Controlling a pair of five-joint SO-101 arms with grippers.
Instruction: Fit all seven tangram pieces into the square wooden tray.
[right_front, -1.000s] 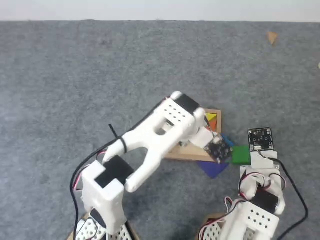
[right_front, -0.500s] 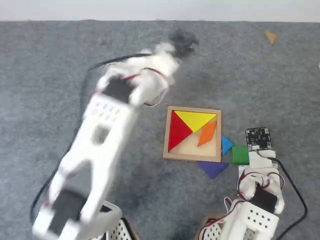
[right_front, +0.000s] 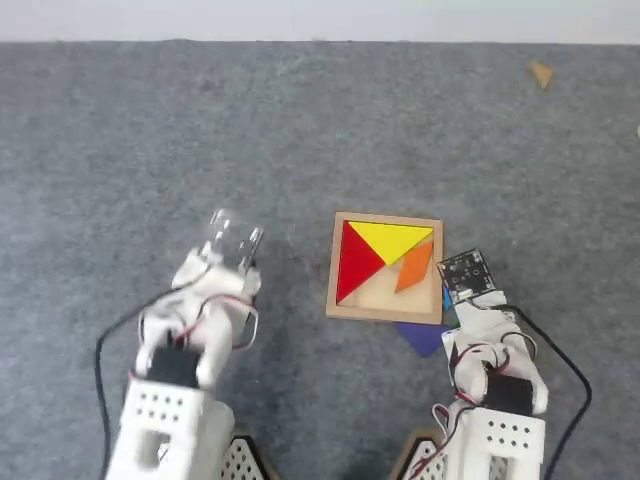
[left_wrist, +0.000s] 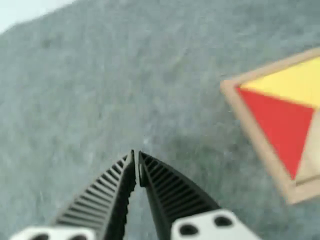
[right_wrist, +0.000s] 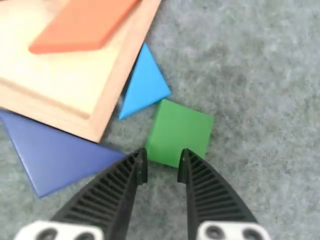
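Three pieces seated, four left outside, so the task looks a little under halfway.
The tray (right_front: 375, 293) holds the red triangle (right_front: 355, 265), yellow triangle (right_front: 392, 238) and orange piece (right_front: 415, 268). The green square (right_wrist: 179, 131), blue triangle (right_wrist: 144, 82) and indigo triangle (right_wrist: 55, 155) lie just beside its rim, with a tan piece (right_front: 543, 73) well apart. The right gripper (right_wrist: 161, 160) is slightly parted and empty, its tips at the square's edge. The left gripper (left_wrist: 136, 155) — all but closed, empty — hangs over carpet.

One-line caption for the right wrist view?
Right claw open at green square; light-blue triangle and dark-blue triangle outside wooden tray.
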